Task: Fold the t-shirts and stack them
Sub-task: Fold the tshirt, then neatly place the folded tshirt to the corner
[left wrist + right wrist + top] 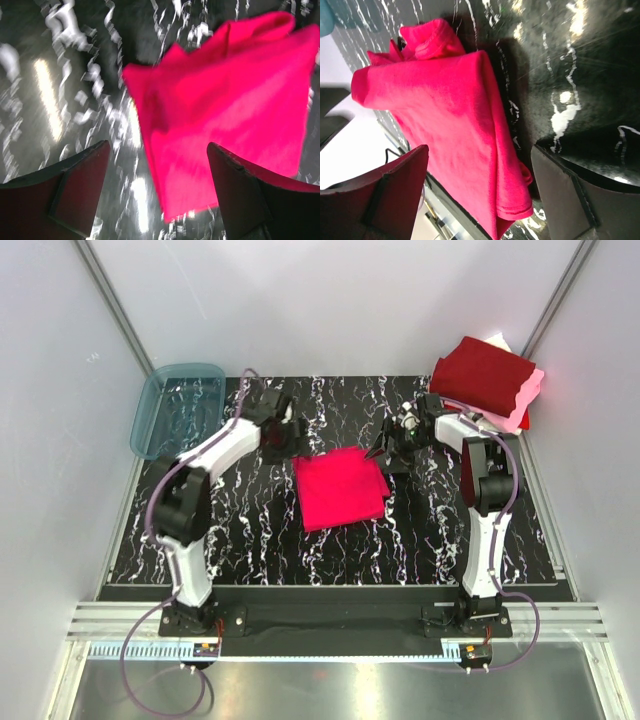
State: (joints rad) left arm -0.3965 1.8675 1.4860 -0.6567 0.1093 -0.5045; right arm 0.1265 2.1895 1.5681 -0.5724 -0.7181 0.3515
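A bright pinkish-red t-shirt (pixel 340 487) lies folded into a rough square in the middle of the black marbled table (pixel 260 530). It also shows in the left wrist view (pixel 225 105) and the right wrist view (pixel 450 125). My left gripper (pixel 290 440) is open and empty just off the shirt's far left corner. My right gripper (pixel 385 452) is open and empty at the shirt's far right corner. A stack of folded t-shirts stands at the far right: dark maroon (pixel 482 375) on top, pale pink (pixel 525 405) beneath, a white edge (pixel 497 340) behind.
A translucent blue-grey tub (pixel 178 408) stands at the far left corner. White walls close in the table on three sides. A metal rail (pixel 330 622) holds the arm bases at the near edge.
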